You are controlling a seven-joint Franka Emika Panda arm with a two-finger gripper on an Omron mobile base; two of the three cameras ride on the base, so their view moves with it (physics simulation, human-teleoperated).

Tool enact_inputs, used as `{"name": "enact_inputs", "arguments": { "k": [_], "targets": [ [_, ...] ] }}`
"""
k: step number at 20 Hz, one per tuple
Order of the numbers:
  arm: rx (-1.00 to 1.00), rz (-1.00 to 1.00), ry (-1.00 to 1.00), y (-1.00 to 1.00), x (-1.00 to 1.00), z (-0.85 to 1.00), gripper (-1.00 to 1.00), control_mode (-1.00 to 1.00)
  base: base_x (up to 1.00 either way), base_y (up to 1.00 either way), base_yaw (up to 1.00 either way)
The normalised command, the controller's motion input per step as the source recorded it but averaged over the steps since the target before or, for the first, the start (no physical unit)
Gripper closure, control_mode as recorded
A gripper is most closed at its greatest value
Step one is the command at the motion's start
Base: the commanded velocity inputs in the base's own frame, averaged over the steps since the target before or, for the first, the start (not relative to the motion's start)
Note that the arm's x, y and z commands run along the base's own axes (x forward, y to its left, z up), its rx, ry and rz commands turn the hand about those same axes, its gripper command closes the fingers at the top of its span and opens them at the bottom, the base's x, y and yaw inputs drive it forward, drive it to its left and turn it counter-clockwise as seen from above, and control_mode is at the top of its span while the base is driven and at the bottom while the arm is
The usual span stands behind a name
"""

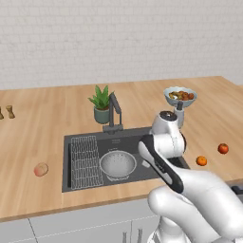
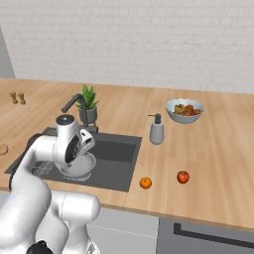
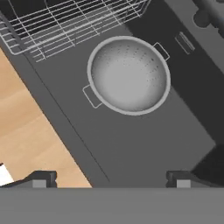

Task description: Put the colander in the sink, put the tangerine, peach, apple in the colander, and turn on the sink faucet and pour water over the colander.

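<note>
Pale brick wall (image 1: 118, 33) backs a long wooden counter (image 1: 47, 123), smooth and honey-coloured, with the sink (image 1: 135, 137) cut into it as a dark grey rectangular basin. Taking the sink as landmark: its wire grid rack (image 1: 86, 161) fills the left end, and the colander (image 1: 117, 164) sits upright on the basin floor just beside that rack, a round, shallow, whitish-silver perforated bowl with two small loop handles. The pincer (image 3: 109, 178) hangs over the basin with its two dark tips spread wide and nothing between them; in the hand view the colander lies ahead of the tips, apart from them, with bare basin floor between.

Behind the sink's back edge rises the sink faucet (image 1: 114, 111), dark and angular, and just beside it a spiky green potted plant (image 1: 101, 103). Right of the sink stands a grey soap dispenser (image 2: 157, 129), and further back a pale bowl of mixed fruit (image 2: 184, 110). On the counter right of the sink lie the glossy red apple (image 2: 183, 177) and, nearer the basin, the small orange tangerine (image 2: 145, 183). Left of the sink, well apart, rests the pink-orange peach (image 1: 41, 169).
</note>
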Motion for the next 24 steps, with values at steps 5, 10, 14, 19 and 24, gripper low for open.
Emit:
{"name": "enact_inputs", "arguments": {
  "k": [5,10,14,19,24],
  "targets": [
    [0.02,-0.53,0.09,-0.59,-0.51,0.51,-1.00,-1.00,0.00,0.00,0.00],
    [0.10,-0.55,0.08,-0.63,-0.52,0.50,-1.00,-1.00,0.00,0.00,0.00],
    [0.14,-0.43,0.02,-0.67,-0.60,0.38,-1.00,-1.00,0.00,0.00,0.00],
    [0.09,-0.28,0.00,-0.44,-0.28,0.28,-1.00,-1.00,0.00,0.00,0.00],
    [0.00,-0.08,-0.03,-0.59,0.00,0.01,-1.00,-1.00,0.00,0.00,0.00]
  ]
}}
